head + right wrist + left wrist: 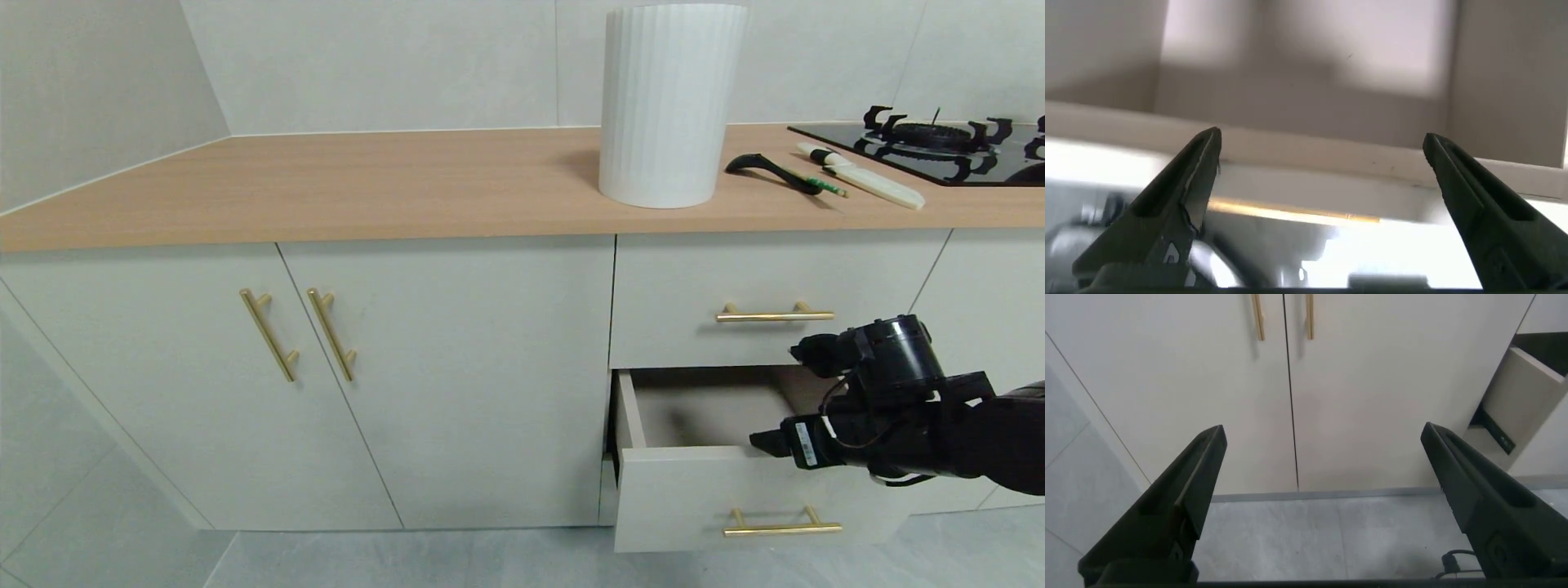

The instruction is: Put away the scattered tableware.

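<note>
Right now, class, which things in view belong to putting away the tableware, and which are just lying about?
Belong to the job:
black-handled utensil
white knife
open lower drawer

Just lying about:
white ribbed container
gas hob
cupboard doors

Head overview — wrists close, common drawer [686,490]

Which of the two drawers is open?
The lower drawer: it is pulled out, and its inside shows. The upper drawer above it is shut.
</note>
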You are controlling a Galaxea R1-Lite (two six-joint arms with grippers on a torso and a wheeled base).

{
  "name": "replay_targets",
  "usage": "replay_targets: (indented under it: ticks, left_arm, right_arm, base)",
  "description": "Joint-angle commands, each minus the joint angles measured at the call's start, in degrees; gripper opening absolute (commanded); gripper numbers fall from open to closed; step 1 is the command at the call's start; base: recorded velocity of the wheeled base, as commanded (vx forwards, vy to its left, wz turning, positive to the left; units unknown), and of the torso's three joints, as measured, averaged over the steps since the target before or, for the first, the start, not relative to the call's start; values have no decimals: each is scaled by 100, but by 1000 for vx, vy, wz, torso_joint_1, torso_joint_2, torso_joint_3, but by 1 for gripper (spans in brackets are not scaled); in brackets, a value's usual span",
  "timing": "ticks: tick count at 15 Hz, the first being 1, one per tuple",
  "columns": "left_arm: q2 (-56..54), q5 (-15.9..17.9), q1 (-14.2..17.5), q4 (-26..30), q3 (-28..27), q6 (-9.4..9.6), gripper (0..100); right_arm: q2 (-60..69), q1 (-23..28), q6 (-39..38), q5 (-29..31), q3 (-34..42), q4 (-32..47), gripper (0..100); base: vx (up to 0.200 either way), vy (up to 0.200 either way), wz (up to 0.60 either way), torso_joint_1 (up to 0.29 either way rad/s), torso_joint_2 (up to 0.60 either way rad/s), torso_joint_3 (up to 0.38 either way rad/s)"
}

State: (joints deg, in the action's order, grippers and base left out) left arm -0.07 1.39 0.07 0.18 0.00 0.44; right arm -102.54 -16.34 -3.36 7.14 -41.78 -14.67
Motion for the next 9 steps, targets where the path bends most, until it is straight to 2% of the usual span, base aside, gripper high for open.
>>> replay_targets:
  ticks: [1, 9]
  left_arm:
    - [7, 2, 1, -1, 0, 0, 100]
    - [7, -7, 1, -1, 0, 0, 100]
  right_arm:
    - [260, -124, 46, -29, -23, 166, 100]
    - [383, -318, 512, -20, -111, 1510, 100]
  base:
    - [0, 0, 0, 0, 0, 0]
    - [0, 0, 0, 0, 0, 0]
